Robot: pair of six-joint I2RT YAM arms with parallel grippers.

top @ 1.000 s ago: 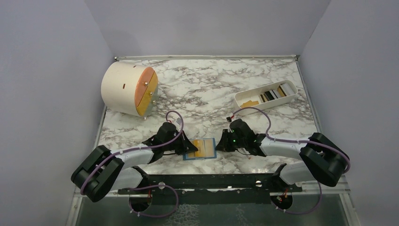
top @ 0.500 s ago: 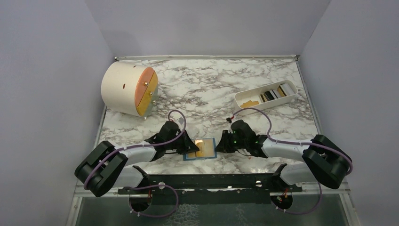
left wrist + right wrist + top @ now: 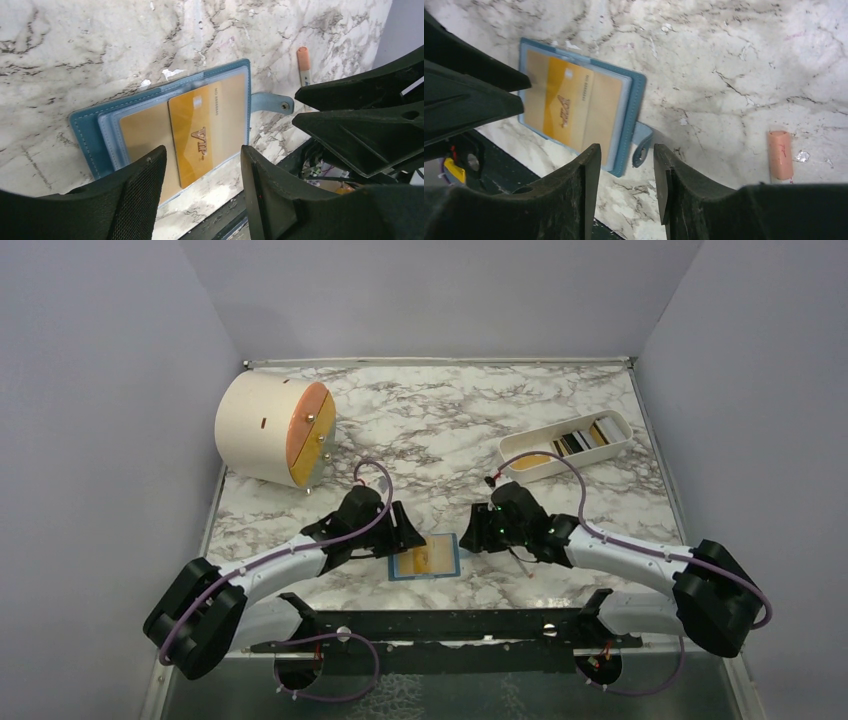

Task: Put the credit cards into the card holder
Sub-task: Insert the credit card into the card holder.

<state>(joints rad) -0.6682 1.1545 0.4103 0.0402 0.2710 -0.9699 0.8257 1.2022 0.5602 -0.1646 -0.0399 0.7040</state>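
Both jaws stand apart, empty, flanking the open card holder [image 3: 428,558], a pink-tipped stick [image 3: 780,155] just beside it.

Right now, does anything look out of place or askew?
The gold card lies over the open card holder's sleeves, seemingly not tucked fully in. A stray pink-tipped stick lies on the table nearby.

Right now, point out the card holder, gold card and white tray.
card holder [image 3: 85,130]: left wrist view, blue edge.
gold card [image 3: 207,130]: left wrist view, its middle.
white tray [image 3: 575,457]: top view, near wall.
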